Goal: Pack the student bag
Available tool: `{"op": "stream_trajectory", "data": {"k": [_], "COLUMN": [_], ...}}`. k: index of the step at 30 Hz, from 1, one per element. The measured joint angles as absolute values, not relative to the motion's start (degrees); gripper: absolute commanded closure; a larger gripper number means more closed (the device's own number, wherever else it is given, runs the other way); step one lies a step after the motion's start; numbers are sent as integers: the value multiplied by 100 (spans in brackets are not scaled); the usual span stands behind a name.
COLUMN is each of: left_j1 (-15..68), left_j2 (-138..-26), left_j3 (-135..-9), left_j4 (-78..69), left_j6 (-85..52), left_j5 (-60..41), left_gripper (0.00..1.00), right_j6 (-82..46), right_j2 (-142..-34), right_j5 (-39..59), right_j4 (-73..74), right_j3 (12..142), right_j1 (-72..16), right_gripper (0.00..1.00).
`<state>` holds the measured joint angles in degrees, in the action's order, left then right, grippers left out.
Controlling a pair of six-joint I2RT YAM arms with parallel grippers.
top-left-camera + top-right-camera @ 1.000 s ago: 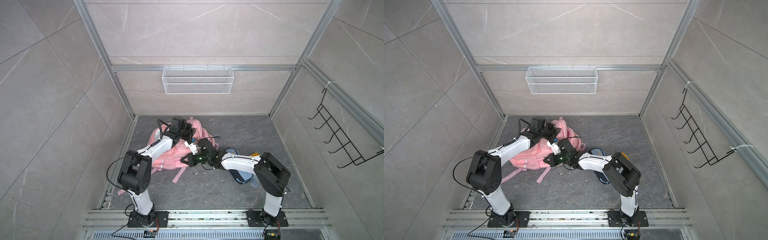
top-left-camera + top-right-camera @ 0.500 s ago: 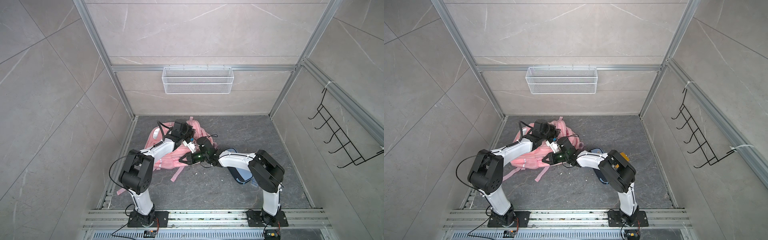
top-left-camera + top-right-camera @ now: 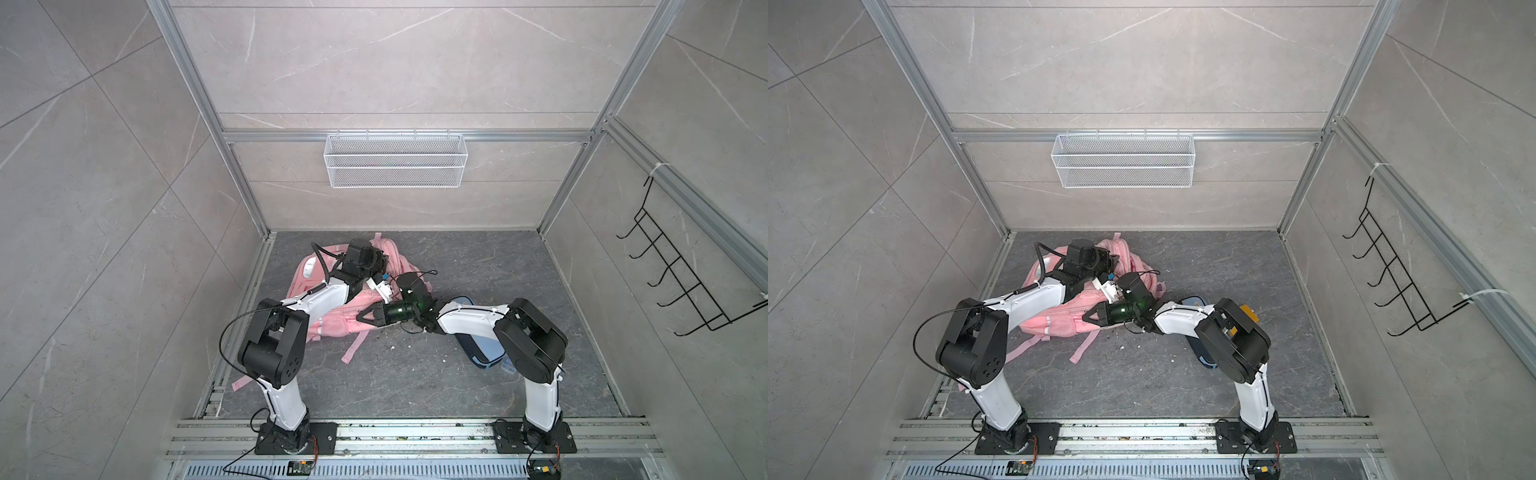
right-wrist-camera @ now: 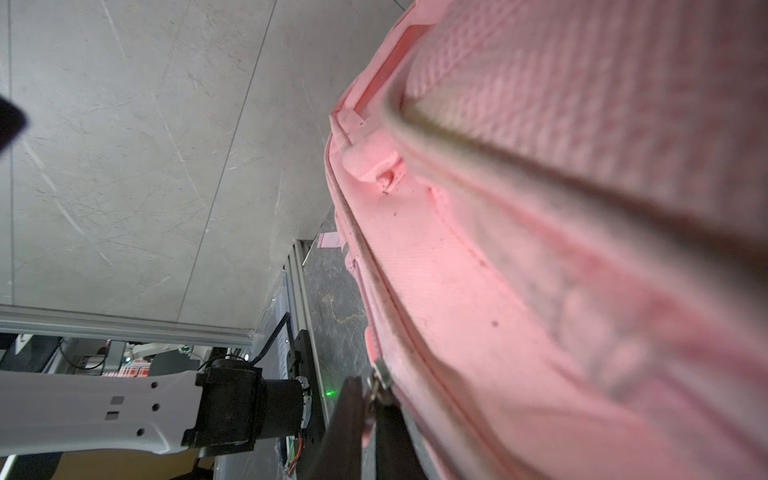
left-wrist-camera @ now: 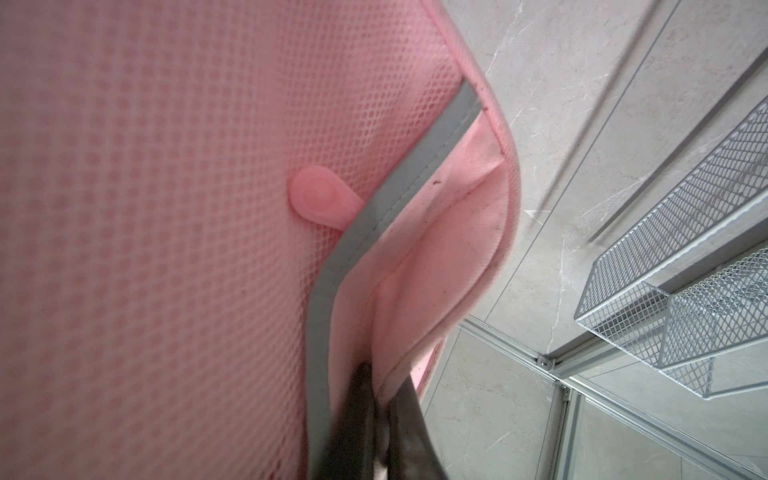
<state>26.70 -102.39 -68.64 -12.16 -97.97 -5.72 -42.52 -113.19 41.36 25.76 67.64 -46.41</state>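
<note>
You are working with the student bag (image 3: 332, 326) lying slumped on the counter (image 3: 415, 386) toward the far left, with both wrists crowding over it. Your left jaws are pinching shut on a thin fold of pink fabric (image 5: 415, 324) at the bag's far end, and your right jaws are easing slightly open around the small metal zipper pull (image 4: 380, 378) at its near-right edge. That pull is giving you little to hold, so tugging off the zip's line is risking a slip, or the slider jamming on loose cloth. If the fold is sliding free, the soft bag is dragging instead of opening. The wrists are sitting close enough to clash, and your right forearm is passing over the pencil case (image 3: 484, 353).
</note>
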Motion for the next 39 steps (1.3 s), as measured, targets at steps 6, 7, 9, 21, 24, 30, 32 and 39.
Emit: {"op": "stream_trajectory", "data": {"k": [6, 7, 9, 21, 24, 30, 32, 39], "left_j1": [2683, 2694, 2714, 2506, 2405, 2366, 2359, 2416], "left_j2": [-10350, -10350, -10350, -10263, -10178, -10165, -10165, -10160], "left_j3": [-6864, -6864, -6864, -6864, -6869, -7266, -7378, -7500], "left_j4": [-1249, -1264, -1376, -1087, -775, 379, 714, 1732], "left_j6": [-9793, -9791, -9751, -7898, -7310, -6014, -5642, -4525], "left_j5": [-657, -655, -685, -1717, -1946, -2272, -2309, -2279], "left_gripper": [100, 100, 100, 100, 100, 100, 100, 100], "right_j6": [-4300, -4265, -4254, -4289, -4145, -3284, -3059, -2602], "right_j2": [-11316, -11314, -11260, -8823, -8055, -7605, -7682, -8119], "right_j5": [4206, 4265, 4421, 4436, 4224, 3234, 2823, 1881], "right_j4": [2539, 2541, 2561, 2296, 1658, -1109, -1925, -3852], "right_j3": [6689, 6681, 6578, 4821, 4674, 5535, 5861, 6292], "right_j1": [-4593, -4593, -4609, -3852, -3310, -2569, -2209, -1214], "right_gripper": [81, 78, 68, 36, 32, 31, 31, 30]}}
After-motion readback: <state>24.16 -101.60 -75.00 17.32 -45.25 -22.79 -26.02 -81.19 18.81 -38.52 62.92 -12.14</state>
